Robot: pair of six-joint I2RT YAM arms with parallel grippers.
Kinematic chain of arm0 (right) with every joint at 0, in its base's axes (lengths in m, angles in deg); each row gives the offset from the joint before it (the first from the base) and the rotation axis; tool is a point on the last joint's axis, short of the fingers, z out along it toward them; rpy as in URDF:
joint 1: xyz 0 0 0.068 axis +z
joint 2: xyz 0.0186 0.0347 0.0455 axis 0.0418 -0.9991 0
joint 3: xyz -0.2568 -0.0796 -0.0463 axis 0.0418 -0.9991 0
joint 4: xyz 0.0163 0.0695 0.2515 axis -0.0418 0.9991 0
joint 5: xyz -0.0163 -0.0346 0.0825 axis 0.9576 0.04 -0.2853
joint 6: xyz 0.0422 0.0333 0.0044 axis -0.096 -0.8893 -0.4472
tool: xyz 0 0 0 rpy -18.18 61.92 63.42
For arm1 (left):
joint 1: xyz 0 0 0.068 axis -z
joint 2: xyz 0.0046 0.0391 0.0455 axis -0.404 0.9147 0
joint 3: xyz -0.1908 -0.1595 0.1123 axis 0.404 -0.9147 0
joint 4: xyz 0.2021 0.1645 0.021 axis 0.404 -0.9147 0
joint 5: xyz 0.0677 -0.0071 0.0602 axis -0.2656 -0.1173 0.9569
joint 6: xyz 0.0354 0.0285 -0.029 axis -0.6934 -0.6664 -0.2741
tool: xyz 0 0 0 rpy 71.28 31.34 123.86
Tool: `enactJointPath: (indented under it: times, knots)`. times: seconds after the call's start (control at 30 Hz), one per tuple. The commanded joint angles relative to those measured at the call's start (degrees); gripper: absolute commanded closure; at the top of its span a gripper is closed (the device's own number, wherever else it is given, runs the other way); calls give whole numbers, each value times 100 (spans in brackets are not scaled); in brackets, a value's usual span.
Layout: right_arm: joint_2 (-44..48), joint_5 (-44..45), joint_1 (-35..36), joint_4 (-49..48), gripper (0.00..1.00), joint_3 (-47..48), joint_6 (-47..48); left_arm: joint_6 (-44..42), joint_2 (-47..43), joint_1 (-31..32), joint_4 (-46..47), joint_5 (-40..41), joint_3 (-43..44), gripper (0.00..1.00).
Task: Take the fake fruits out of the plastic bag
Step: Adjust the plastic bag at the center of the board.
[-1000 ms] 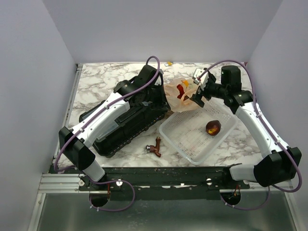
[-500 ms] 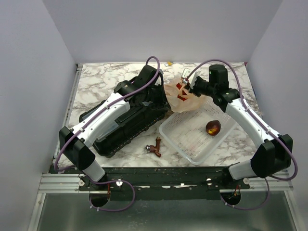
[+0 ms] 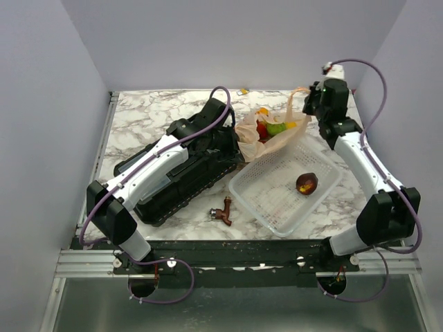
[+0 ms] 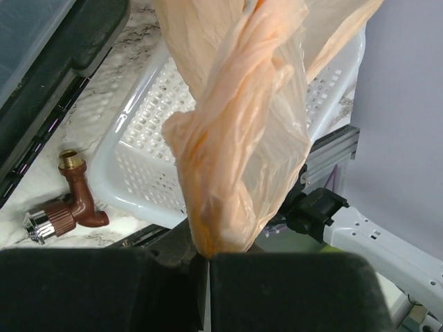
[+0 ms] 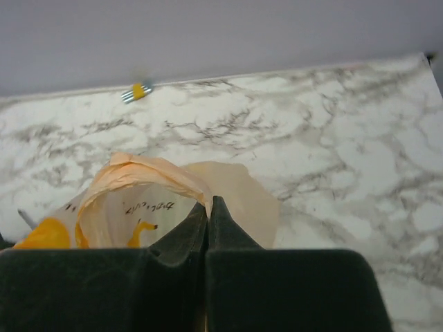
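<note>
The plastic bag (image 3: 275, 140), thin tan film with banana print, is stretched between both grippers at the back of the table, over the basket's far corner. My left gripper (image 3: 239, 140) is shut on the bag's left side; the left wrist view shows a bunched fold (image 4: 235, 152) pinched at the fingertips (image 4: 208, 253). My right gripper (image 3: 309, 105) is shut on the bag's right handle loop (image 5: 149, 173), held raised. Inside the open mouth lie fake fruits: a red one (image 3: 261, 130), a green one (image 3: 277, 128) and yellow pieces (image 3: 264, 111).
A white mesh basket (image 3: 266, 200) sits front right with a maroon-brown fruit (image 3: 306, 182) in it. A black case (image 3: 173, 176) lies under the left arm. A brown pipe fitting (image 3: 223, 211) lies near the front edge. A small yellow clip (image 5: 137, 91) rests by the back wall.
My right gripper shut on the bag's handle and pulled it toward the back and to the right. The bag's mouth stretched open and more fruits show. The left gripper kept its hold.
</note>
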Motion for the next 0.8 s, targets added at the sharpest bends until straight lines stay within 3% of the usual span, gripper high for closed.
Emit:
enactJointPath:
  times: [0.0, 0.17, 0.33, 0.47, 0.57, 0.7, 0.73, 0.77]
  knots:
    - [-395, 870, -756, 1625, 99, 602, -3123, 13, -19, -11, 62, -25, -10, 100]
    - [-805, 1242, -1164, 2389, 99, 667, -3786, 22, 71, -16, 114, -9, 2, 100]
    - [-940, 609, -1584, 2659, 99, 638, -4140, -62, 53, -14, 112, -111, 40, 99]
    - [-688, 57, -1584, 2090, 99, 259, -3838, -293, 56, -40, -159, -73, 359, 63]
    - [-544, -161, -1576, 1898, 99, 128, -3484, -500, 75, -119, -451, 9, 817, 47]
    - [-357, -627, -1581, 1915, 99, 107, -2967, -615, 104, -280, -548, -158, 1482, 34]
    - [-267, -631, -1580, 1897, 99, 34, -2939, -584, 87, -291, -513, -218, 1585, 24]
    - [-158, -642, -1579, 1832, 99, -44, -2936, -522, 74, -290, -505, -248, 1669, 3]
